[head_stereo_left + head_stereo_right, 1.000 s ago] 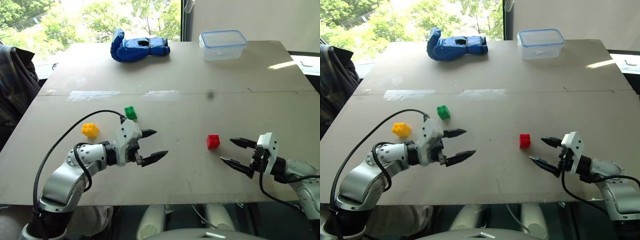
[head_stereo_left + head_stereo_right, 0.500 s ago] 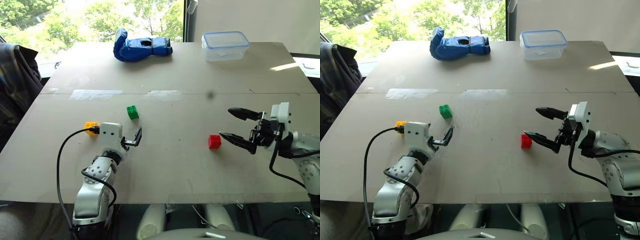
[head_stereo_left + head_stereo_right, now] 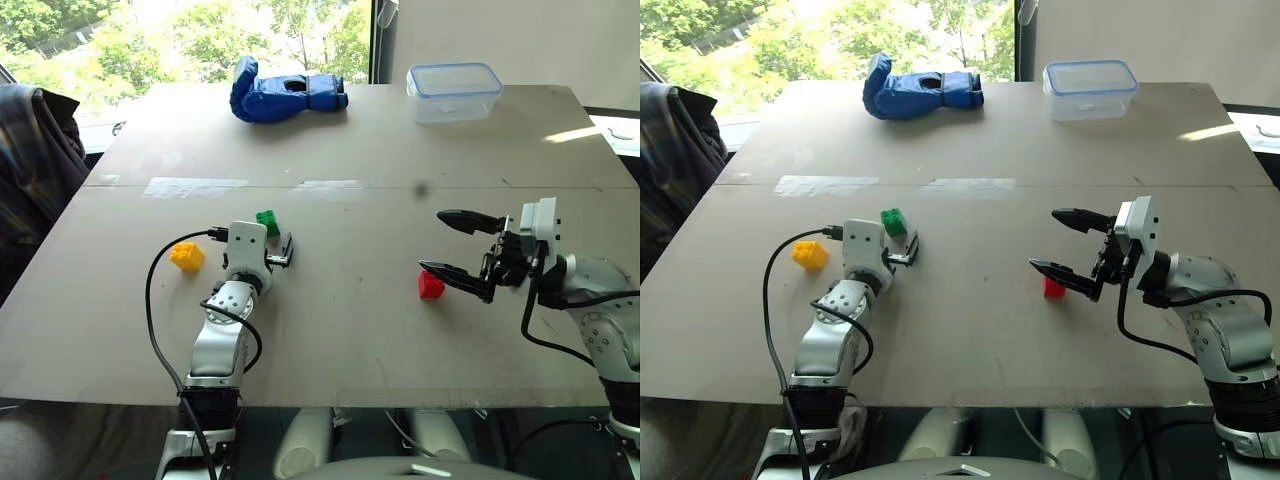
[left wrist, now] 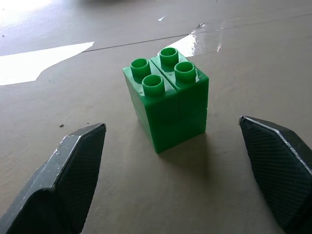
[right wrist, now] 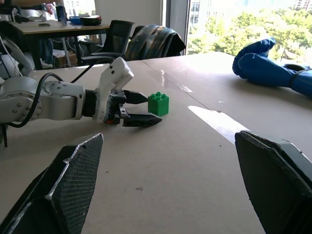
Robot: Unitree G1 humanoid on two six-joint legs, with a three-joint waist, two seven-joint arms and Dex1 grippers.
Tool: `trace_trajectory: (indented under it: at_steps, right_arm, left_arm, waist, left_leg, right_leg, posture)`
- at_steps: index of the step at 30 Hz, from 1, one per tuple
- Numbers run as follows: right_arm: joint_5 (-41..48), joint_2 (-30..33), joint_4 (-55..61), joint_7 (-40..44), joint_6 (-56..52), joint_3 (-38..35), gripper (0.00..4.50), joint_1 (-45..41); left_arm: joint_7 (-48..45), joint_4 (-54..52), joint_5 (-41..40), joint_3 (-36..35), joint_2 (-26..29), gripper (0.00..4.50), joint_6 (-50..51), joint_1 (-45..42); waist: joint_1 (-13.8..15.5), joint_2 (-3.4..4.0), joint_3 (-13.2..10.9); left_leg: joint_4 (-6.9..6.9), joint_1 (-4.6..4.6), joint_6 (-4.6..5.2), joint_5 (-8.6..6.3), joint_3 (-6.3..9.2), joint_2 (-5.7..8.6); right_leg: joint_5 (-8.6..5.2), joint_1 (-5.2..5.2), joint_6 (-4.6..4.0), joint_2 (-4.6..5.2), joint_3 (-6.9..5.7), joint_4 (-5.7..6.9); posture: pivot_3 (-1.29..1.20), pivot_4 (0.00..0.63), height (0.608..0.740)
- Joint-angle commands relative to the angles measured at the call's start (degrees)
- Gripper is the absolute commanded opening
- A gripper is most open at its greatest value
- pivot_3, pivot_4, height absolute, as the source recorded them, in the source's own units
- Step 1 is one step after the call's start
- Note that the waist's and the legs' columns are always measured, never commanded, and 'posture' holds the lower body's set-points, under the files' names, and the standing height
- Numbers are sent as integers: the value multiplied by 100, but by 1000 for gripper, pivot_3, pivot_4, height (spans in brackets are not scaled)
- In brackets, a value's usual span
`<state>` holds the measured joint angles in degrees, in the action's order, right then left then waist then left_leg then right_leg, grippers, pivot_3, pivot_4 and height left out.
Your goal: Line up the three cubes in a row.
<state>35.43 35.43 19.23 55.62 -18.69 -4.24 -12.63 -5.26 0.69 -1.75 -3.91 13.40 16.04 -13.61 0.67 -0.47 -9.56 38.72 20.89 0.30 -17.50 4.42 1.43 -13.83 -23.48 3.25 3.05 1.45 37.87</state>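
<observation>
green cube (image 4: 166,106): upright on the bench, studs up, left of centre; just ahead of the left hand and in line with the gap between its fingers, not touched; bare surface on every side of it
yellow cube (image 3: 185,256): on the bench to the left of the left arm, nearer the left edge than the other two; apart from the green cube, slightly nearer the robot; free room around it
red cube (image 3: 430,285): on the bench right of centre, well apart from the green and yellow ones; the nearer finger of the right hand reaches over it, and whether the two touch cannot be told
left hand (image 4: 175,175): low over the bench, pointing away from the robot at the green cube; fingers spread wide, empty
right hand (image 3: 456,246): raised above the bench, pointing toward the robot's left; fingers spread wide, side by side, nothing between them
bench (image 3: 340,330): pale flat board; a wide open stretch between the green and red cubes; near edge bare in front of both arms
blue glove (image 3: 285,90): lying at the far edge, left of centre, well away from the cubes
clear plastic box (image 3: 454,91): lid on, at the far edge, right of centre, apart from the glove
dark jacket (image 3: 35,160): draped beyond the left edge of the bench
</observation>
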Motion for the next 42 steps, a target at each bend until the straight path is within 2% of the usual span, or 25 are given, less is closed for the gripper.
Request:
trace_trajectory:
  at_steps: [1,4,7,12,13,20,25,29,36,42]
  right_arm:
    - [-9,-16,137,-33,54,-41,4445,-37]
    - [-25,-22,143,-23,59,-57,4445,-14]
    - [-22,-17,141,-3,47,-77,4500,-6]
    - [-42,-12,100,25,41,-60,4500,-11]
    - [-48,-11,96,27,38,-55,4500,-10]
    - [-77,-31,64,43,49,-32,4500,0]
    - [-36,-43,67,32,56,-101,4500,56]
    - [553,-45,-25,560,99,-412,4500,311]
    - [134,241,-472,1032,673,-615,4500,764]
    - [-6,509,-562,1293,1112,-972,4500,1172]
  left_arm:
    - [-31,189,48,47,-55,4500,-219,-137]
    - [32,242,18,11,-149,4500,-238,-133]
    - [368,207,125,-76,-284,3801,-159,-91]
    - [671,166,259,-99,-406,1404,30,-38]
    - [692,159,260,-107,-422,1202,50,-34]
    - [454,51,94,-104,-373,1203,37,2]
    - [-462,-144,-187,38,-22,1203,-89,16]
    - [-3071,29,-1074,550,672,1203,-601,-202]
    - [-6565,1366,-1360,1508,1287,1203,-1987,-1204]
    - [-7573,3129,-923,1838,1162,1203,-3091,-2305]
  waist:
    - [1,0,0]
    - [3,0,0]
    - [6,0,1]
    - [5,0,5]
    - [4,0,6]
    - [0,1,6]
    - [0,1,6]
    - [18,0,5]
    - [-23,1,4]
    - [-84,0,3]
  left_leg:
    - [0,1,0,0,0,0]
    - [0,1,-1,0,1,0]
    - [1,0,-1,0,1,0]
    - [1,-3,0,0,0,0]
    - [1,-4,0,0,0,1]
    - [1,-5,0,0,0,1]
    - [1,-2,-1,1,1,1]
    - [1,6,-1,1,3,1]
    - [6,10,-1,1,4,4]
    - [13,11,23,-12,2,16]
  right_leg:
    - [0,0,0,1,0,-1]
    - [0,0,0,2,0,-1]
    - [0,0,0,4,0,0]
    - [0,1,1,4,0,3]
    - [0,2,1,3,0,4]
    - [0,2,1,2,1,5]
    - [0,1,0,2,-1,3]
    - [0,1,-1,3,-7,-1]
    - [-1,1,-2,-3,-13,-7]
    - [-1,1,-1,-7,-12,-3]
  posture:
    - [0,150,740]
    - [0,150,740]
    - [0,150,740]
    - [0,150,740]
    - [0,150,740]
    - [0,150,740]
    - [0,150,740]
    - [0,150,740]
    - [0,150,740]
    - [0,150,740]
